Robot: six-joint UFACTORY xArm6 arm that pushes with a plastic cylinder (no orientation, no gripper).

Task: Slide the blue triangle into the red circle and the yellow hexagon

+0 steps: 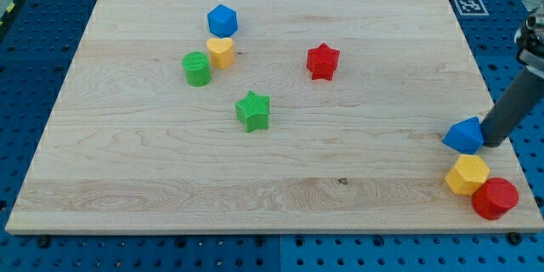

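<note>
The blue triangle lies near the board's right edge. Just below it sit the yellow hexagon and, at its lower right, the red circle, touching each other at the board's bottom right corner. A small gap separates the triangle from the hexagon. My dark rod comes down from the view's right, and my tip rests against the triangle's right side.
A blue cube, a yellow heart and a green cylinder cluster at the upper left. A green star lies at centre left, a red star above centre. The wooden board lies on a blue perforated table.
</note>
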